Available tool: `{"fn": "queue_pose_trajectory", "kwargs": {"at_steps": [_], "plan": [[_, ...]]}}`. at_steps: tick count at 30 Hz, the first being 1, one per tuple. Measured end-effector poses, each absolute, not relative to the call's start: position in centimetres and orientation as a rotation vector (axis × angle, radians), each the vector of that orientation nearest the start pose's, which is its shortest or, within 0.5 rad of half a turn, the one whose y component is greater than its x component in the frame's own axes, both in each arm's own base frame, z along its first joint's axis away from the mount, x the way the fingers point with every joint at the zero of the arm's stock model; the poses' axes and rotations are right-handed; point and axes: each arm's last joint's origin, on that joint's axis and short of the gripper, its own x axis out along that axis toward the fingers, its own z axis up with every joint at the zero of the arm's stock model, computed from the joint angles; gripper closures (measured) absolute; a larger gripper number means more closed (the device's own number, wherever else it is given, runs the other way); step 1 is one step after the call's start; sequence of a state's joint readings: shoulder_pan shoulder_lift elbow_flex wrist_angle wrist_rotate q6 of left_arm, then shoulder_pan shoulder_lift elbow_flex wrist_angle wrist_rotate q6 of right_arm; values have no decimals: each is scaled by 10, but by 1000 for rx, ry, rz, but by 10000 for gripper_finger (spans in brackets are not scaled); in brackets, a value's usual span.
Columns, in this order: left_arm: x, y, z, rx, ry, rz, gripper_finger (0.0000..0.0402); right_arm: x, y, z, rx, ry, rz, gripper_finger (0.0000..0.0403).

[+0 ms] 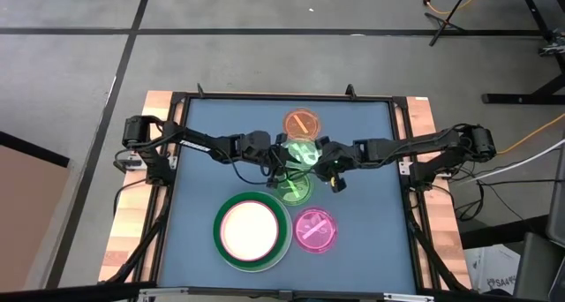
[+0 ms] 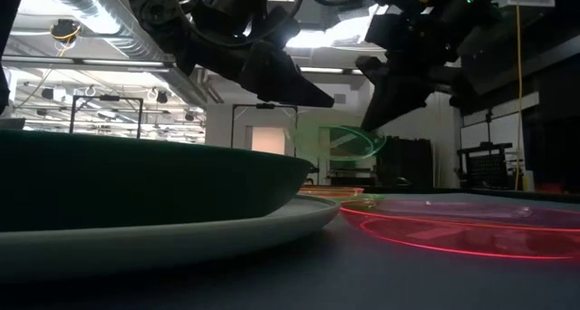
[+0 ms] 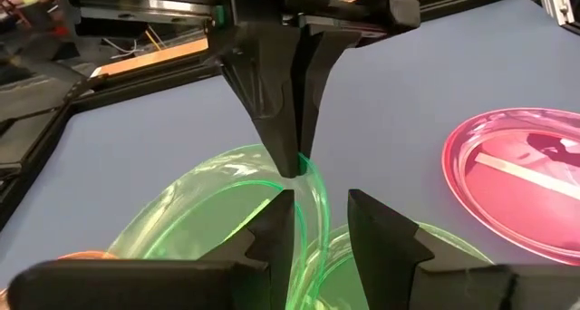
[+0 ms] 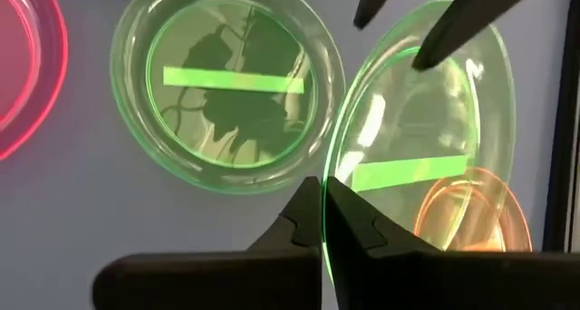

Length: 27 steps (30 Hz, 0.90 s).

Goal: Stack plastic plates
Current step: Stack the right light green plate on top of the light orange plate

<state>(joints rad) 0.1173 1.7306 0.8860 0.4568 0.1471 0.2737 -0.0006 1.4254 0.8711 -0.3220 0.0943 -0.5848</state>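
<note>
two translucent green plates, orange plate, pink plate, white plate on dark green.

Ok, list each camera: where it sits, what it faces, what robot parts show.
High: overhead, straight down; both arms meet over the lifted green plate.
Low: table height, past the dark green plate; grippers overhead.
Left wrist: left gripper open around the rim.
Right wrist: right gripper pinching the rim.
Both wrist views share the lifted green plate.
</note>
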Motion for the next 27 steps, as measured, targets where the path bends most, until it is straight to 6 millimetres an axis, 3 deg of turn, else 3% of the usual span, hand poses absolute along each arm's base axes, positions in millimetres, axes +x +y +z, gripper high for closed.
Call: {"fn": "queue_pose_trajectory", "kwargs": {"at_steps": [17, 27], "plan": [[352, 38, 175, 215, 486, -86, 305, 286, -2, 215, -577, 832, 184, 403], [352, 38, 175, 239, 489, -66, 372, 286, -2, 215, -579, 835, 179, 402]]}}
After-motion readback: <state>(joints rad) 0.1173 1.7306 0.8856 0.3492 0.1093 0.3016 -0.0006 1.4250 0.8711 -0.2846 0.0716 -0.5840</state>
